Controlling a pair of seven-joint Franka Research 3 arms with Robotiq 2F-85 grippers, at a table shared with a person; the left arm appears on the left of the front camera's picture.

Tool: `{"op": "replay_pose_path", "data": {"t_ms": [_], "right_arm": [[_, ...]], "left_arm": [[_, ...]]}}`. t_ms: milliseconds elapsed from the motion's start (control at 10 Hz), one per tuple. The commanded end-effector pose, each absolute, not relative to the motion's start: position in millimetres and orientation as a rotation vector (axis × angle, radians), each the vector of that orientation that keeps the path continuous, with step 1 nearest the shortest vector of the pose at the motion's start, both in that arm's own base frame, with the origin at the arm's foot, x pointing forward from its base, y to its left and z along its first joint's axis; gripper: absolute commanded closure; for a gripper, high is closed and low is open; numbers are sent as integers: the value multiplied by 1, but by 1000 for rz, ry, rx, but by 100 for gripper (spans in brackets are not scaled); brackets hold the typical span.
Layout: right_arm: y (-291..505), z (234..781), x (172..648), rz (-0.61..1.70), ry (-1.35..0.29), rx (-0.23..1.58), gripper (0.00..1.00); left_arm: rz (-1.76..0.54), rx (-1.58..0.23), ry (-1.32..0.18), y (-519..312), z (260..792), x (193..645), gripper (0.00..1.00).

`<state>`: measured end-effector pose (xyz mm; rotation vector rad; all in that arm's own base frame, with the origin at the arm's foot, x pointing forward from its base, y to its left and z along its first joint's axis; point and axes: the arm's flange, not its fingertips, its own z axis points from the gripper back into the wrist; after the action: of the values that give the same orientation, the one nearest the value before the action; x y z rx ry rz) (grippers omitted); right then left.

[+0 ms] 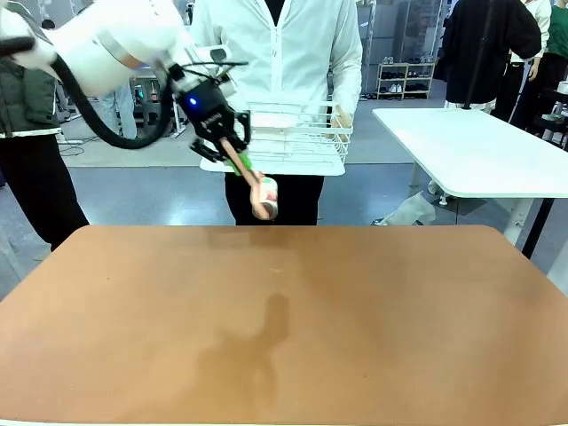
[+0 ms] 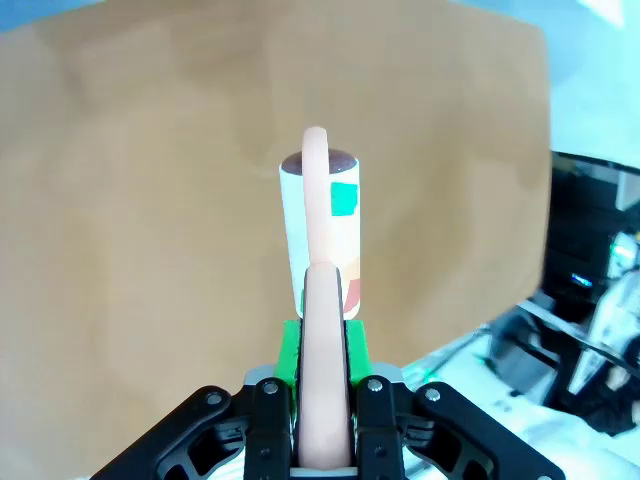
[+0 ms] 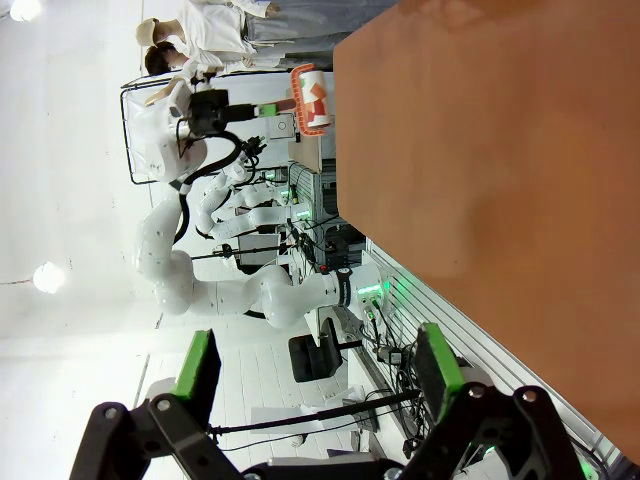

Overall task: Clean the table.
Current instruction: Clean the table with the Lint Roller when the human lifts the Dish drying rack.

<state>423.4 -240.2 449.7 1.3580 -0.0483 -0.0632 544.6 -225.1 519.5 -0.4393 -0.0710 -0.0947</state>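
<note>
Reddish-brown and bare, the worktop (image 1: pixel 284 355) is spreading across the lower half of the front view. Above its far edge, the left arm (image 1: pixel 106 40) is reaching in from the worktop's left side. The left jaws are clenching the pink handle (image 1: pixel 238 161) of a lint roller (image 1: pixel 265 197). The roller is hanging off the worktop, not touching it, and is casting a soft shadow near the worktop's middle. Beyond the far edge a person in a white jacket (image 1: pixel 284 53) is standing and holding a white wire basket (image 1: pixel 306 133) higher than the worktop. A white table (image 1: pixel 479 151) is standing beyond the worktop's far right corner.

From the left wrist, the worktop is lying behind everything as a wide brown field. The green pads (image 2: pixel 288 350) are pressing on both sides of the pink handle. The handle is running up the middle of the picture and curving over the roller's end. The roller's white roll is showing a green square and reddish print, and it is pointing toward the worktop.

From the right wrist, the picture is rolled sideways and the worktop is running down its right side. The right jaws are standing wide apart with nothing between them, hanging off the worktop's near edge. The roller is hanging just off the worktop's far edge.
</note>
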Motion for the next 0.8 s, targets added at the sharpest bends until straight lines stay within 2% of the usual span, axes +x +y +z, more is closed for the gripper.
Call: {"op": "replay_pose_path", "data": {"t_ms": [0, 200, 400, 700], "right_arm": [[-240, 452, 422, -61, -52, 1358, 0], [-240, 452, 422, -61, -52, 1358, 0], [-240, 452, 422, -61, -52, 1358, 0], [-240, 452, 422, -61, -52, 1358, 0]], "left_arm": [[-80, -289, -110, -201, 550, 499, 79], [-66, -136, -150, -166, 570, 478, 79], [-11, 13, -194, -103, 582, 480, 79], [88, 49, -220, -45, 578, 477, 79]]}}
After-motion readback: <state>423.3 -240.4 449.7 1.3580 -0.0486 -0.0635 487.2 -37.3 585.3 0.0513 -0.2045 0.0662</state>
